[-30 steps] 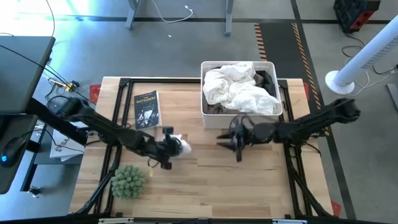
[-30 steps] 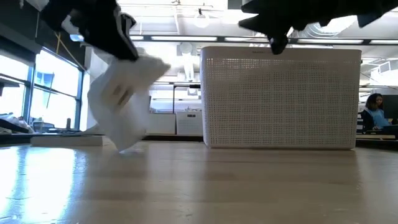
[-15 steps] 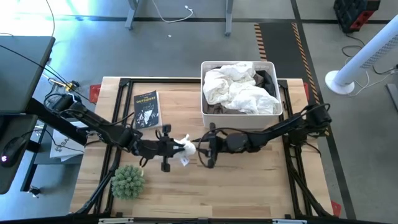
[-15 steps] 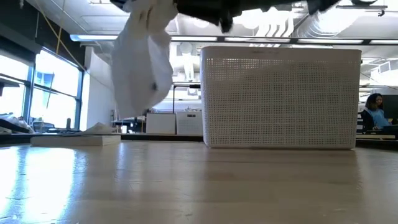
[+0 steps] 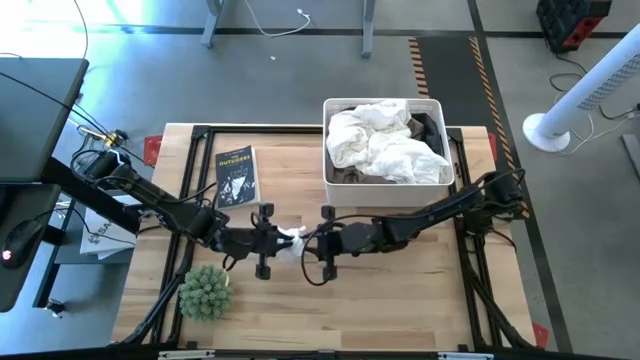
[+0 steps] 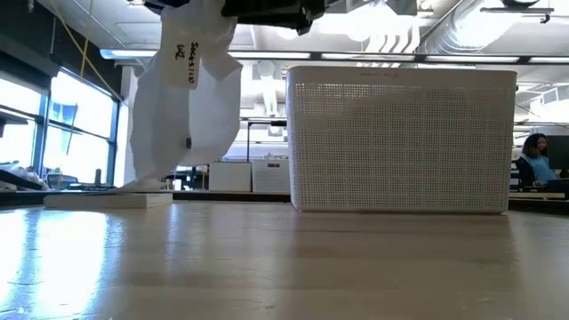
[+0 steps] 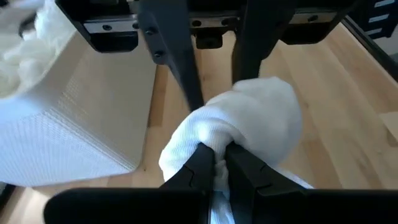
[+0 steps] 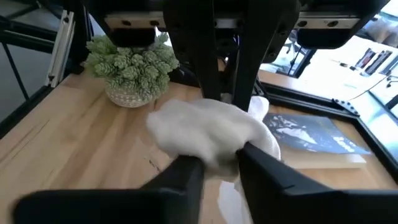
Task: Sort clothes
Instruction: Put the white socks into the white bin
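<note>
A white garment (image 5: 291,240) hangs between my two grippers over the table's middle, bunched up, with a label showing in the low view (image 6: 188,98). My left gripper (image 5: 281,243) comes from the table's left and is shut on it (image 7: 219,155). My right gripper (image 5: 306,246) comes from the right, open, with its fingers on either side of the bunch (image 8: 217,165). More clothes (image 5: 385,140), mostly white with dark and brown pieces, fill the white basket (image 5: 329,185). My left gripper pinches a bunched fold of the white garment (image 7: 219,138) between its two fingers, which lie level and come from the table's left. The garment hangs below the fingers, its lower end (image 6: 164,173) clear of the table. I cannot tell whether my right gripper's fingers (image 8: 186,171) touch the bunch.
The basket (image 6: 400,142) stands at the table's far side, right of centre. A dark book (image 5: 236,175) lies at the far left. A round green plant (image 5: 206,291) stands near the front left. Bare wood lies at the front right.
My right gripper has gone toward the table's left, from in front of the basket up to the white garment. My left gripper has raised the garment, whose lower end was near the table top and now hangs well clear.
</note>
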Available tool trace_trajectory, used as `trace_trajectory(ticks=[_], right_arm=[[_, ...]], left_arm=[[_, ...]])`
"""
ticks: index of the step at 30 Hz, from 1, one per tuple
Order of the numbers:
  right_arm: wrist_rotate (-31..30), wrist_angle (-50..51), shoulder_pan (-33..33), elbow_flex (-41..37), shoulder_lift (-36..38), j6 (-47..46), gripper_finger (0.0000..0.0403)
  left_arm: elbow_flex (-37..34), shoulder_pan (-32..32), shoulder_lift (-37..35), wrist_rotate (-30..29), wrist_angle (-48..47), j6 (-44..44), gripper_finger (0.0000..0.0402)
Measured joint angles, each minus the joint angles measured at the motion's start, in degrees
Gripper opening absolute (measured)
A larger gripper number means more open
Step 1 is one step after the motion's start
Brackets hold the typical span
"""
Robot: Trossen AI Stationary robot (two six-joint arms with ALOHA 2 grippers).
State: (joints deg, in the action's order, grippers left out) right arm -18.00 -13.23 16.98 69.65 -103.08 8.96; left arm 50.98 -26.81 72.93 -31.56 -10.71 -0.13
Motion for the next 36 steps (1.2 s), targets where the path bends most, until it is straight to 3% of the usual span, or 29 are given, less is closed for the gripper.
trace_trajectory(ticks=[3,7,9,14,16,18,23,27,30,32,36], right_arm=[[-0.4,0.7,-0.1,-0.1,-0.2,-2.3,0.0024],[-7.1,0.4,-0.1,-0.1,0.4,-3.5,0.0013],[-13.1,0.5,0.2,0.3,1.5,-3.0,0.0006],[-36.2,0.8,0.7,2.0,5.7,4.2,0.0003],[-42.2,0.5,0.3,3.4,8.0,10.9,0.0003],[-44.5,0.3,-0.7,5.3,10.6,18.4,0.0002],[-46.3,0.5,-5.7,10.6,16.2,35.3,0.0002],[-47.9,5.2,-13.7,12.5,20.5,37.7,0.0002],[-47.5,19.4,-20.4,12.5,23.4,27.4,0.0002],[-43.9,35.2,-24.6,12.5,24.8,13.7,0.0002],[-21.3,62.1,-34.6,11.1,24.7,-16.4,0.0002]], left_arm=[[0.0,0.2,0.0,1.5,-1.9,-2.9,0.0031],[0.2,1.1,-0.1,-1.4,-5.5,-5.8,0.0074],[0.2,1.5,-0.5,-7.7,-9.6,-7.4,0.01],[0.2,2.9,-1.3,-29.4,-24.6,-19.5,0.0137],[0.2,3.2,-1.4,-33.5,-29.5,-25.8,0.0142],[0.2,3.2,-1.6,-33.7,-33.1,-30.5,0.0143],[-0.9,2.9,-1.5,-29.6,-35.6,-37.7,0.014],[-3.7,2.0,-1.5,-29.0,-35.2,-42.6,0.014],[-6.2,1.4,-1.5,-29.0,-34.3,-46.2,0.014],[-7.8,1.0,-1.5,-28.9,-33.2,-47.8,0.0139],[-10.8,0.2,-1.5,-28.9,-29.6,-49.3,0.0139]])
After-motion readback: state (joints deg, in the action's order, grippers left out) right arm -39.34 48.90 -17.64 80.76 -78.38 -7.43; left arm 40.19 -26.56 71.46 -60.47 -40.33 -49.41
